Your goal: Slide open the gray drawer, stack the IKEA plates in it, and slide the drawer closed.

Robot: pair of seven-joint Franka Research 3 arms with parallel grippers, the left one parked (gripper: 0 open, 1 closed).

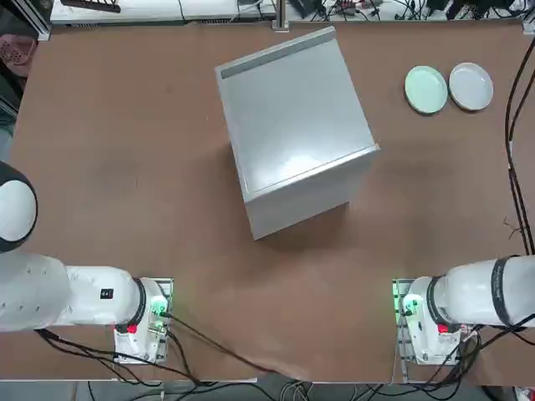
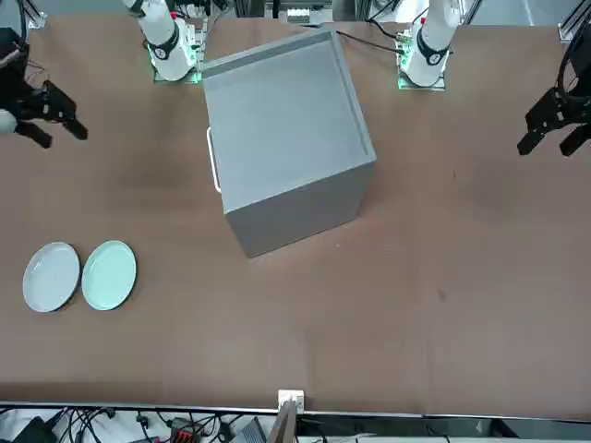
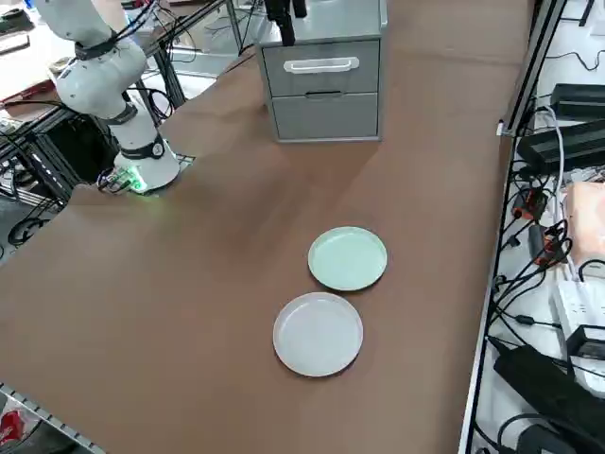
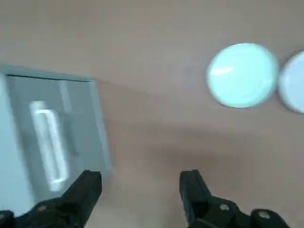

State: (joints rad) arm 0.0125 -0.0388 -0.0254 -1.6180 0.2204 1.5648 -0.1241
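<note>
While the brown surface (image 1: 125, 167) is lying quiet, the right claw (image 4: 141, 183) is hanging above it with its two black fingers (image 4: 88, 185) spread wide and nothing between them; in the front view it is showing at the picture's left edge, off to the side of the gray cabinet (image 1: 292, 134) and clear of it; the cabinet is sitting near the middle of the surface, turned at an angle; the gray drawer (image 3: 322, 66) is sitting shut in the cabinet's face, its pale bar handle (image 3: 321, 64) running across the upper panel, with a second panel below it; the IKEA plates are resting side by side on the surface, well apart from the cabinet, toward the far right corner as the robot sees it; the mint green plate (image 1: 425, 89) is lying nearer the cabinet and the white plate (image 1: 471, 86) just beside it, rims nearly touching; whether they actually touch I cannot tell; both plates are lying flat and unstacked; the wrist camera is looking down past the fingers at the drawer front on one side and the plates on the other.
</note>
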